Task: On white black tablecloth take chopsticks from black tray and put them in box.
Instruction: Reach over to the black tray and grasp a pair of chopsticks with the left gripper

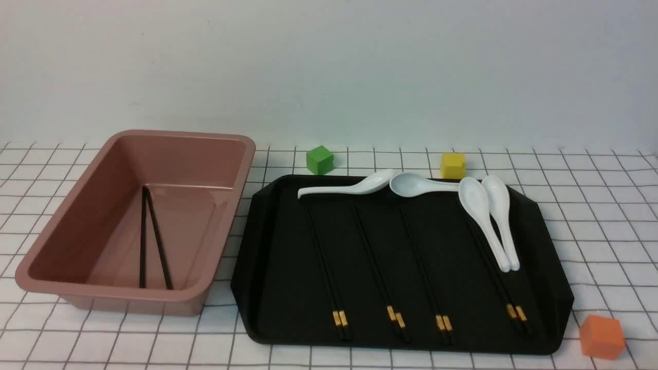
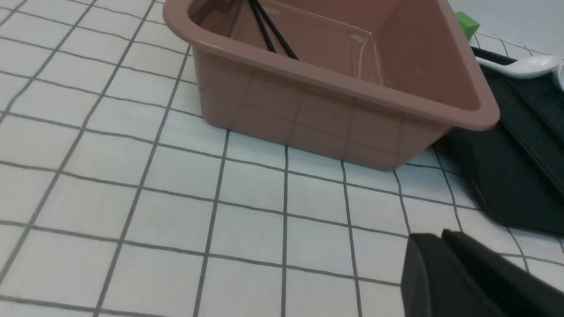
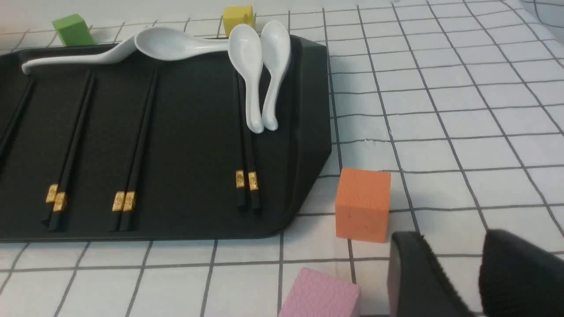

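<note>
Left fingers (image 2: 423, 273) and right fingers (image 3: 410, 273) were held low over the tablecloth (image 2: 132, 198)
The left were pressed together by the box (image 2: 308, 119), the right parted; four pairs of chopsticks (image 1: 380, 275) were laid on the black tray (image 1: 288, 277), one in the box

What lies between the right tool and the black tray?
An orange cube, standing on the tablecloth just off the black tray; the right wrist view shows it ahead of the open right tool.
</note>
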You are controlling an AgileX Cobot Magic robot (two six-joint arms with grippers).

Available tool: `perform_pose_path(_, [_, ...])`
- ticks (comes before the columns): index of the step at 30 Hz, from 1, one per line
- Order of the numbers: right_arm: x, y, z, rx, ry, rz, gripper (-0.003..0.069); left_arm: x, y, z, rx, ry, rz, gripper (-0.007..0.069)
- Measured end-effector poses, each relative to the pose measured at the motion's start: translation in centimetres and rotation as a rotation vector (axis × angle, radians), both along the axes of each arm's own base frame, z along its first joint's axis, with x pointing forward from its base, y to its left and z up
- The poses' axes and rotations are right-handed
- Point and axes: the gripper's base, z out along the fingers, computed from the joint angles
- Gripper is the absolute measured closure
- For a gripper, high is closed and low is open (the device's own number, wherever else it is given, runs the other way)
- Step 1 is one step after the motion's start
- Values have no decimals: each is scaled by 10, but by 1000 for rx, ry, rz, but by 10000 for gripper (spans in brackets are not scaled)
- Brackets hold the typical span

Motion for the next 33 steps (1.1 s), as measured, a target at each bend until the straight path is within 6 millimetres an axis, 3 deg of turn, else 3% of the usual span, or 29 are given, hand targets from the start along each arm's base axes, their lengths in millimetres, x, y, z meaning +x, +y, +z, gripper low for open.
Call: perform_pose_path(33, [0,0,0,0,0,0,419,0,1,0,43,-5,3,566])
